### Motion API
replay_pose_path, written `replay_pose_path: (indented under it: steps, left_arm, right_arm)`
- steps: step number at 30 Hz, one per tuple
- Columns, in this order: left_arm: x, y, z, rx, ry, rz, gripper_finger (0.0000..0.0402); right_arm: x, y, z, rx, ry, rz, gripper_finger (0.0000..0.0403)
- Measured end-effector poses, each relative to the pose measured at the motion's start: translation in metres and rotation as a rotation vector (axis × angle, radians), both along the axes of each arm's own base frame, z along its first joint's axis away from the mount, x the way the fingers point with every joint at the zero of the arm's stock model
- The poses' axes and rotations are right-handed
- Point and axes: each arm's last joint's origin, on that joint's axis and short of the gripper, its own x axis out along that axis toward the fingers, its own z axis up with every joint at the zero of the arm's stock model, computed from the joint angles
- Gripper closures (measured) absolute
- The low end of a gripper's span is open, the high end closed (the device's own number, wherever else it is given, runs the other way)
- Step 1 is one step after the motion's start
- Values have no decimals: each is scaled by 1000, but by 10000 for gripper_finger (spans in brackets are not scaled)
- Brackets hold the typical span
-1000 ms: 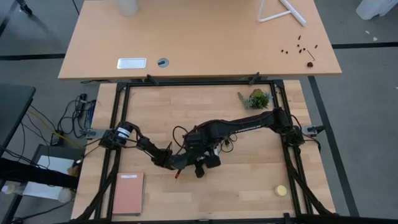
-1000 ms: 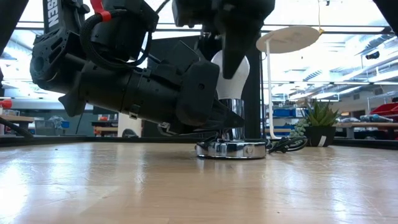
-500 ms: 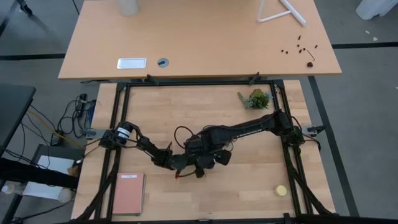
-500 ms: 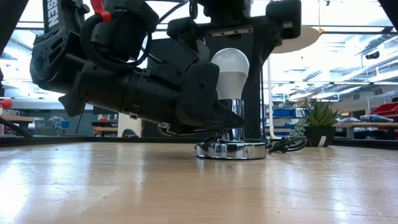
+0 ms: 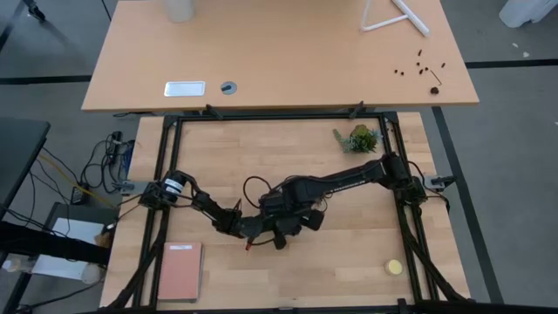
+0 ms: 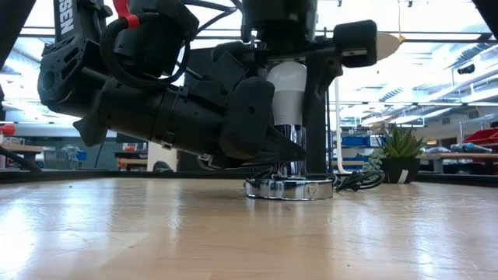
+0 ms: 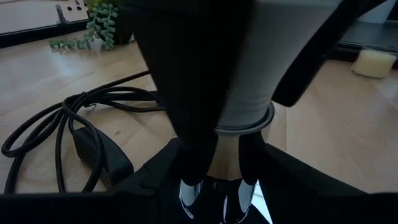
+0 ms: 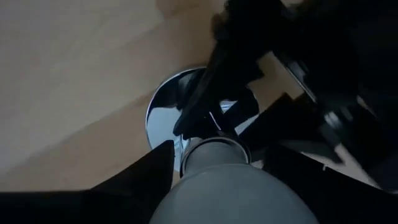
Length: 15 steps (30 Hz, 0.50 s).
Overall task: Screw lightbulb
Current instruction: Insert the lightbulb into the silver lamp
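Light wooden desk (image 5: 279, 61) beyond the table, grey floor (image 5: 514, 174), bright ceiling lights (image 6: 436, 54)

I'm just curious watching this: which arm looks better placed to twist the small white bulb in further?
The right. Its gripper comes down over the small white pear-shaped lightbulb, fingers either side; the left gripper braces the round silvery base.

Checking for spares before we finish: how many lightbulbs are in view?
1. The lightbulb stands upright on the chrome socket of the silvery base, between the right gripper fingers. None elsewhere; the arms could hide another.

The bulb (image 6: 286, 92) is white. The base (image 6: 289, 187) is shiny silver, its cord (image 7: 59, 127) black. The worktop (image 5: 349, 262) is pale wood.
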Motion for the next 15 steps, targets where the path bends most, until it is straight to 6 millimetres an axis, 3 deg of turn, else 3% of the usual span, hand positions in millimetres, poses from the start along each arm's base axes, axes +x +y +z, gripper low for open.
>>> replay_pose_path:
  steps: [8, 15]
  left_arm:
    - [0, 0, 0, 0, -1, 1, 218]
    - [0, 0, 0, 0, -1, 4, 218]
  right_arm:
    - [3, -4, 0, 66, -16, -425, 141]
    - [7, -5, 0, 154, -35, -965, 150]
